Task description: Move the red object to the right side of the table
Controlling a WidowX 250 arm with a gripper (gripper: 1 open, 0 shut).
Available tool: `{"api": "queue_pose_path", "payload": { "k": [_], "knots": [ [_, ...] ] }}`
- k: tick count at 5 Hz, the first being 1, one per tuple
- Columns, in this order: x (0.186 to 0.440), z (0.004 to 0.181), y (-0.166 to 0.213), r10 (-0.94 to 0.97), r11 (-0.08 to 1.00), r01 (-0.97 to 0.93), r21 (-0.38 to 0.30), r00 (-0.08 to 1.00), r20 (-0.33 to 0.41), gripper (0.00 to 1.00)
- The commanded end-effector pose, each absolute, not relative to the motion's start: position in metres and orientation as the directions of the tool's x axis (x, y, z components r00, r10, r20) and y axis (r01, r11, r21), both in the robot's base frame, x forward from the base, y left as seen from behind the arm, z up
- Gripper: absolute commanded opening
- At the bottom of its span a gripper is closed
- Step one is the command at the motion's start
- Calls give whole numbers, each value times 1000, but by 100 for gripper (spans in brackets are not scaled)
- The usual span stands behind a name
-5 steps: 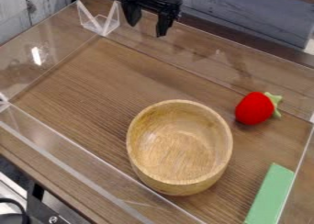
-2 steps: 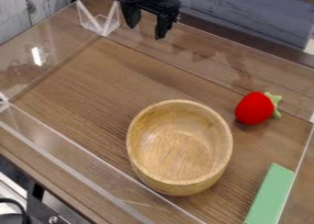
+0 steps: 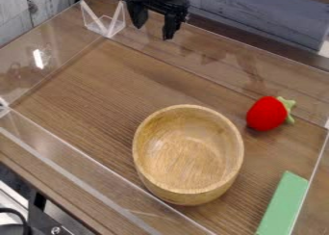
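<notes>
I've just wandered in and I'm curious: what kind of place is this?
Probably a robotics test bench: a brown wood-grain tabletop fenced by low clear acrylic walls, a black robot gripper hanging open above it, and toy props like a small red toy strawberry.

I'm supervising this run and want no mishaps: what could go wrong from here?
1. The red object lies close to the clear wall; the descending open gripper might strike the wall.
2. The wooden bowl sits near the likely path; a low approach might clip its rim.
3. The rounded strawberry may roll when pinched.

One raised camera looks obliquely down across the table [image 3: 103, 94].
</notes>
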State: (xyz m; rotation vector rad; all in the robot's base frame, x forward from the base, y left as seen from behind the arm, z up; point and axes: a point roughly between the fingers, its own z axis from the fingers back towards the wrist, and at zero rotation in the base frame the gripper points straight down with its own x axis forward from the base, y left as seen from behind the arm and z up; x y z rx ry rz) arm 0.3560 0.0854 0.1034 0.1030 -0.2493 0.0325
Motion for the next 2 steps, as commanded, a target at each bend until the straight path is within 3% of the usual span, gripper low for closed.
{"api": "queue_pose_path", "payload": {
  "k": [1, 2],
  "knots": [
    [361, 136, 87, 4, 992, -45, 118, 944, 331, 100],
    [359, 137, 86, 4, 992, -45, 116, 944, 331, 100]
  ]
}}
